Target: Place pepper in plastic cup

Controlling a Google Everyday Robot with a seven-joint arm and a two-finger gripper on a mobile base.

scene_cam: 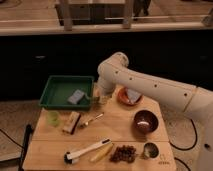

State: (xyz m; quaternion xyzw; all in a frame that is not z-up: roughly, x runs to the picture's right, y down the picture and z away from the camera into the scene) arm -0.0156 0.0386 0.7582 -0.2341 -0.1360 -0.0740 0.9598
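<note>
On the left sits the green tray [60, 90]. Just past its right corner the thin pepper [93, 119] hangs in the air over the wooden table [115, 135]. The gripper [103, 98] hangs above the table, squeezed tight with the pepper in it, so it must stay shut and carry it to the cup. The plastic cup [129, 96] waits to the left, with bare table between them and the dark bowl [145, 120] off to the side.
</note>
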